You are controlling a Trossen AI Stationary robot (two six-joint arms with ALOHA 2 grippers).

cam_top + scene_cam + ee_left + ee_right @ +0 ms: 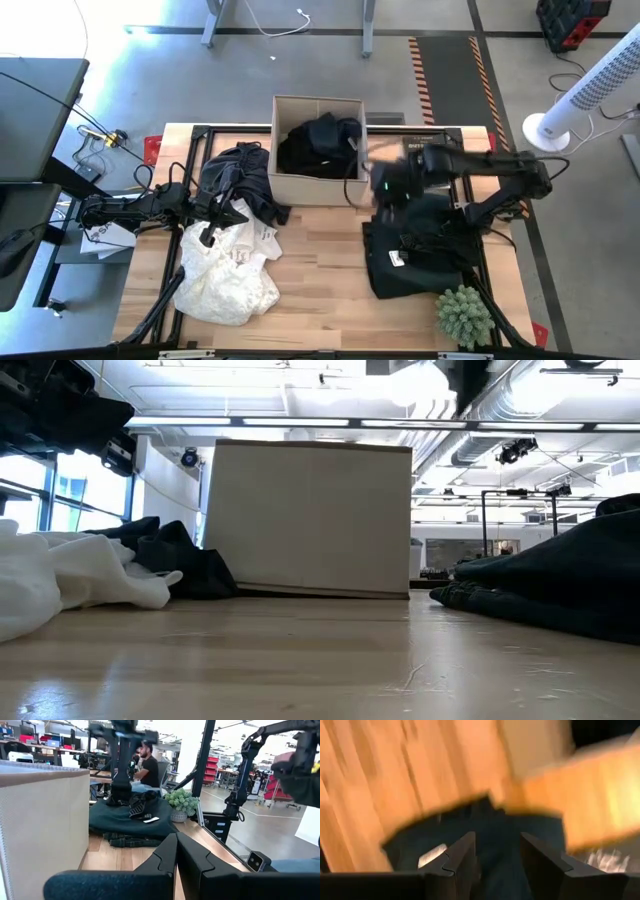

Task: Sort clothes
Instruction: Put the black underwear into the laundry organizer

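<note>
A cardboard box (318, 150) stood at the middle of the worktop's (320, 270) far edge, with a black garment (322, 143) heaped inside it. Near the left edge lay a white garment (228, 268), crumpled, its far side touching a dark garment (240, 180) that sat just beside the box's left wall. Toward the right edge, a pile of dark clothes (420, 250) rested on the wood, with a small green plant (465, 315) near the front right corner, just beside the pile. The left gripper (212, 218) hovered over the spot where the white and dark garments met; in the left wrist view its fingers (167, 857) were pressed together with nothing between them. The right gripper (385, 185) hung above the far side of the dark pile, near the box's right front corner; in the right wrist view its fingers (462, 857) stood apart over dark fabric, gripping nothing. A person (147, 765) sat in the room beyond the table.
</note>
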